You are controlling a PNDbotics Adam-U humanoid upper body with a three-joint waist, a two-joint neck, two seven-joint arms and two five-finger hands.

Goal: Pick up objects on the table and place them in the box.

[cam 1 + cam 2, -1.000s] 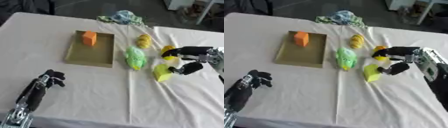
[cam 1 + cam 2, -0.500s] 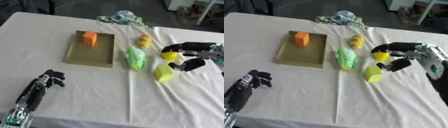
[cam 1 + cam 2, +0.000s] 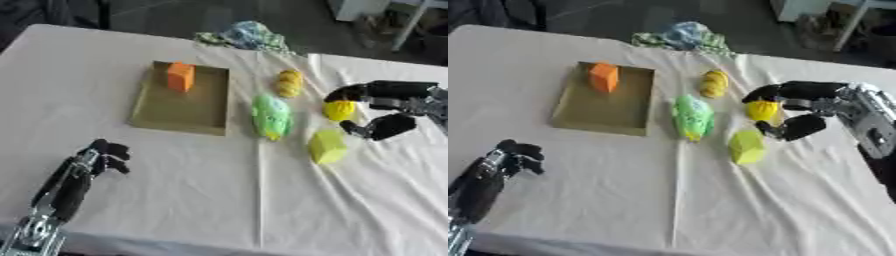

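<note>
Green toy [image 3: 272, 116] lies between box [image 3: 179, 110] and right hand [image 3: 798, 107].

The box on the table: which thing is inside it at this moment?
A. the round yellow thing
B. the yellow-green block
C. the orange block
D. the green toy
C: the orange block stands in the far part of the box, while the green toy, the yellow-green block and the round yellow thing by the right hand are outside it.

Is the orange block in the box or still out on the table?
In. The orange block sits inside the box, at its far end, with the box's floor showing all around it.
</note>
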